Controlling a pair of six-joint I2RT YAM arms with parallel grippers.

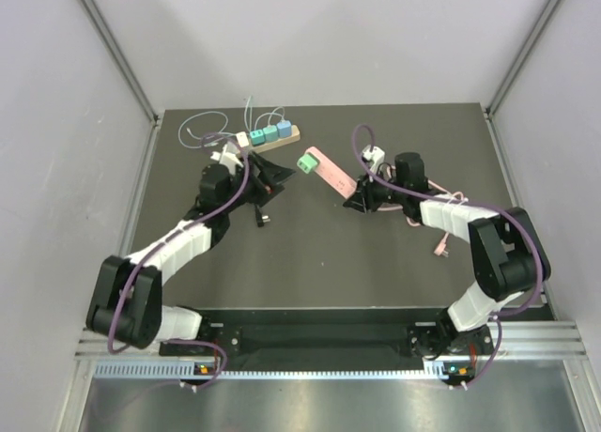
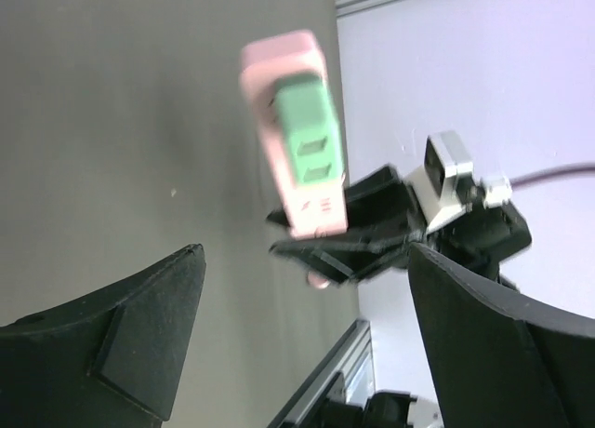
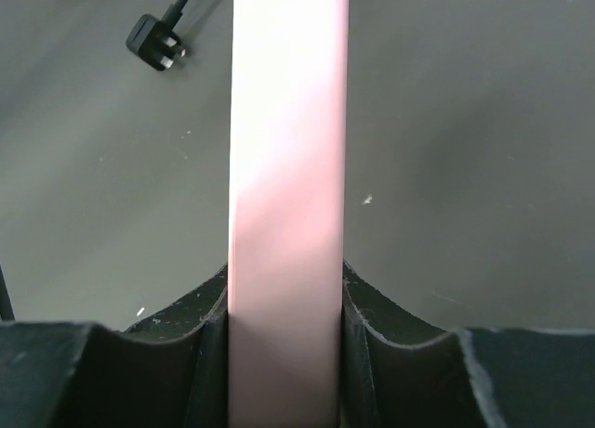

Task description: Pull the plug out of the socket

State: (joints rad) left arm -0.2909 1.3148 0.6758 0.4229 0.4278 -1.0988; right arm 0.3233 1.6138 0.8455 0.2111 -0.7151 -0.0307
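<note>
1. The left hand hangs released, jaws spread wide, just left of the green plug and not touching it.
2. Beyond it, toward the far left of the table, a second strip carries a row of blue and white plugs amid loose white wires. A black plug lies on the table just near of the left hand. Neither seems to stand in the way.
3. At centre, the green plug sits in the far-left end of the pink socket strip, which appears held up off the table.
4. The right hand is clenched on the strip's other end, one finger on the socket face and one on the back.
5. The step in hand looks like the left hand's approach. Next it would need to close on the plug's sides and draw it straight out while the right hand braces the strip.
6. A pink cord trails on the right of the table, well apart from the work.
</note>
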